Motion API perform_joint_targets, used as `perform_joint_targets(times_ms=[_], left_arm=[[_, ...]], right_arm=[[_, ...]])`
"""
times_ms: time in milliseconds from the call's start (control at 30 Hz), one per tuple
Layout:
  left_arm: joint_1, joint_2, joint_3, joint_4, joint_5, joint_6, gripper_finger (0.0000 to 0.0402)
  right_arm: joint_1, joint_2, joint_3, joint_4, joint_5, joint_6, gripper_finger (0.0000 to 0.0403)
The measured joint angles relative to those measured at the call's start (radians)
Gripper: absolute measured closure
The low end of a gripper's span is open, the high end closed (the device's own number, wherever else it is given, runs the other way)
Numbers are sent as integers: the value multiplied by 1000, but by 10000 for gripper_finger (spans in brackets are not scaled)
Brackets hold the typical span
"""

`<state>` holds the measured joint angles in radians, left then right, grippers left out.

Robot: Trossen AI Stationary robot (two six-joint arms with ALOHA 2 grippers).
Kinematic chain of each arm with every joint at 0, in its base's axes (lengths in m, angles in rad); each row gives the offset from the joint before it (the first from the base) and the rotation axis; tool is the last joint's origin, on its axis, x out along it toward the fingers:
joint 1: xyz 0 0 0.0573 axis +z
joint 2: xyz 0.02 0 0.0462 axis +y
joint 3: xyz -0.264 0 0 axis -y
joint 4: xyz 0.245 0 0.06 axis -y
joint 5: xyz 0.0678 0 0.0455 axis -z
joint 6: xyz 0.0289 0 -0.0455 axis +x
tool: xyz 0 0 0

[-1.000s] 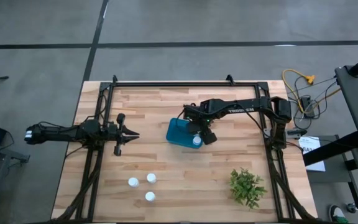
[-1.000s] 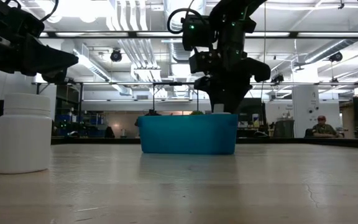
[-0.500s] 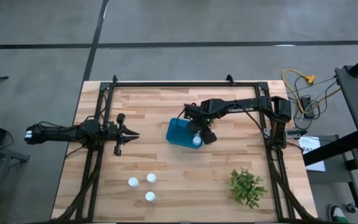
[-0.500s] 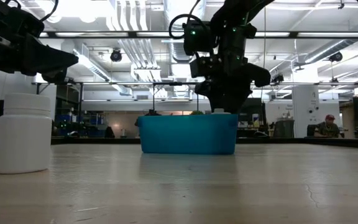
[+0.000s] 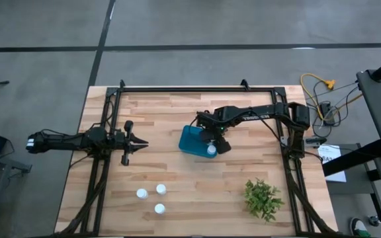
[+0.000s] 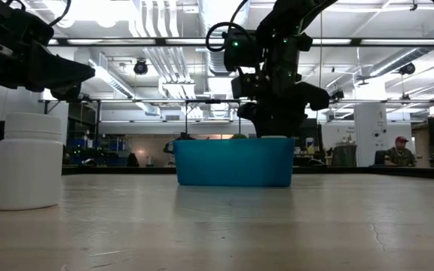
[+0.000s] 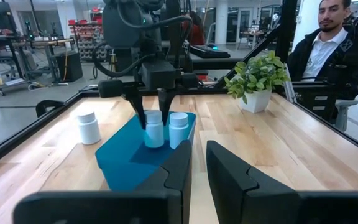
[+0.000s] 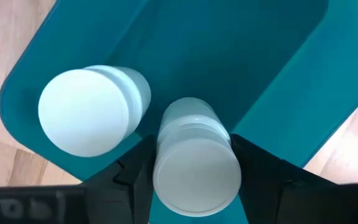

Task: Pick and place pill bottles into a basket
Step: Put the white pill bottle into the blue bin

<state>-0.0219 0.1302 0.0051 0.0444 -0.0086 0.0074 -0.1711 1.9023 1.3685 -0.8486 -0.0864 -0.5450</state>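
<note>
The teal basket [image 5: 192,140] stands mid-table. My right gripper [image 5: 210,147] reaches down into it, shut on a white pill bottle [image 7: 154,132]. A second pill bottle [image 7: 178,128] stands upright in the basket beside the first. Three more pill bottles [image 5: 154,196] stand on the table near its front edge. The left wrist view shows another pill bottle [image 7: 89,126] standing on the table beside the basket. My left gripper [image 5: 137,142] waits shut at the table's left, pointing level toward the basket. My right gripper pinches the bottle's cap [image 8: 196,169] between its two fingers [image 7: 145,116], one on each side. The fingers come from above, pointing steeply down into the basket. The bottle stands upright inside the basket; whether its base rests on the basket's floor I cannot tell.
A small green plant [image 5: 263,198] in a white pot stands at the near right. A black frame [image 5: 177,88] rims the table. A person [image 7: 328,37] sits beyond the table's right side. In the low view one bottle [image 6: 29,160] stands close to the camera.
My right gripper has sunk a little, lowering the bottle into the basket. The basket has slid slightly toward the table's right edge.
</note>
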Motion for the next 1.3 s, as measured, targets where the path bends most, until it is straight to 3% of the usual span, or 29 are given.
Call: perform_joint_targets(times_ms=[200, 1300], left_arm=[[0, 0, 0, 0, 0, 0, 369], [0, 1, 0, -1, 0, 0, 369]], right_arm=[[0, 0, 0, -8, 0, 3, 203], [1, -5, 46, -71, 8, 15, 207]])
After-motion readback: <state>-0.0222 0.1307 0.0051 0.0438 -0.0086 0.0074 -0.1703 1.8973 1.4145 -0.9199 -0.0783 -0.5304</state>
